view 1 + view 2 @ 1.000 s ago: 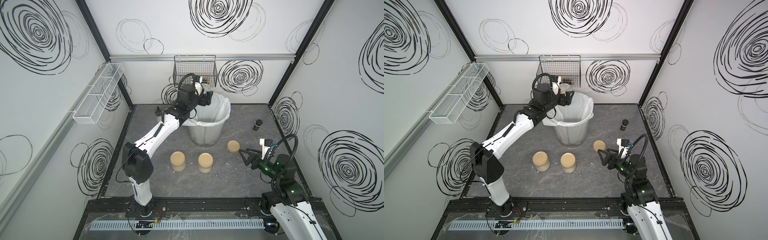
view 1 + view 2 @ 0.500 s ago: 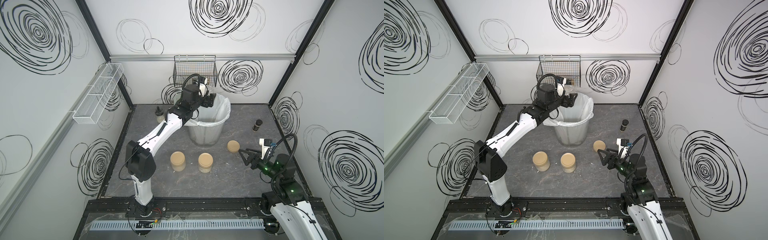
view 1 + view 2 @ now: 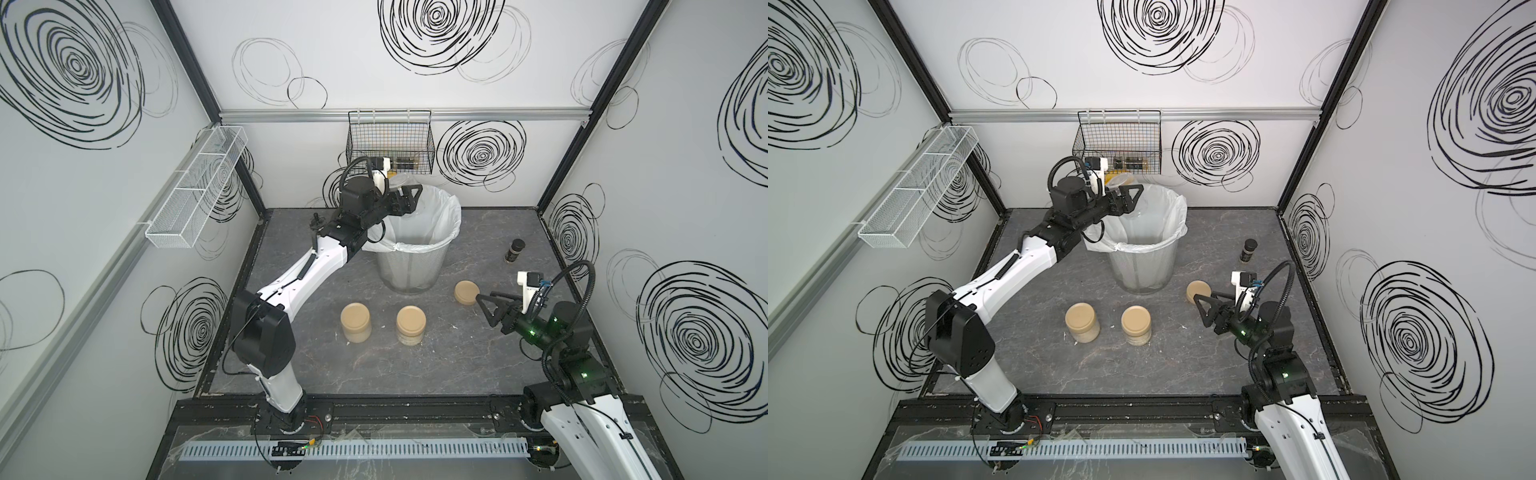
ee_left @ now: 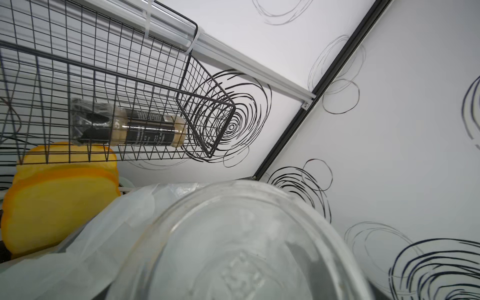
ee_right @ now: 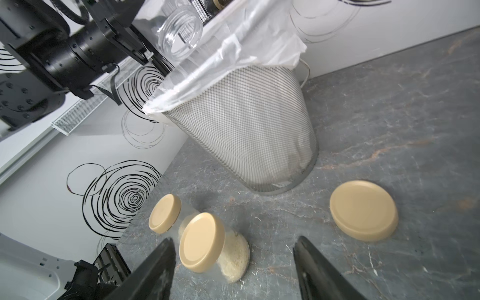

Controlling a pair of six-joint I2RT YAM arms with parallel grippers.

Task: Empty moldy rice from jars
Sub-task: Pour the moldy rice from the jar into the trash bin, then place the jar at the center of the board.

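Left of the left gripper, a white mesh wall rack (image 3: 195, 187) juts out over the desk (image 3: 374, 365) edge. The left gripper (image 3: 409, 195) is clamped on a clear open jar (image 5: 180, 33), tipped mouth-outward over the rim of the tapered mesh bin (image 3: 409, 266). In the left wrist view the jar's round base blocks the fingers. A crinkled white liner (image 3: 440, 212) spills over the bin's rim, and the black wire basket (image 3: 390, 141) hangs close behind the gripper. Between the grippers stand two lidded jars (image 3: 355, 322), well apart from both, with bare grey desk around them. Moldy rice (image 5: 233, 257) lies as a pale grainy heap inside the nearer one. A flat tan loose lid (image 3: 466, 292) lies just beyond the right gripper (image 3: 484, 309), whose jaws gape wide, holding nothing. The dark-capped shaker (image 3: 514, 251) stands past it, near the wall.
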